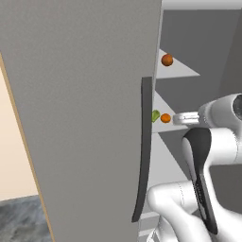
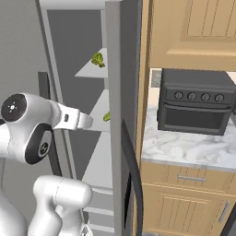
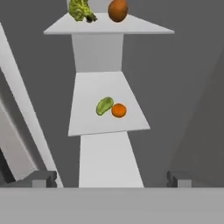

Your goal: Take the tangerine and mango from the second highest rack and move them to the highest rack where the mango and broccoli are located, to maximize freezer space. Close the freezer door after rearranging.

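While the freezer (image 2: 69, 27) stands open, its highest rack (image 3: 131, 29) carries a leafy broccoli (image 3: 81, 9) and a reddish-orange ball (image 3: 117, 10). Below that rack, the second highest rack (image 3: 92, 122) holds the lime-green mango (image 3: 104, 106) touching the tangerine (image 3: 119, 110). The claw (image 3: 111, 178), released with its jaws wide, hangs in front of the racks, grasping nothing.

Tangerine (image 3: 119, 110) touching mango (image 3: 104, 106) on 2nd highest rack (image 3: 94, 126), claw (image 3: 111, 178) open.
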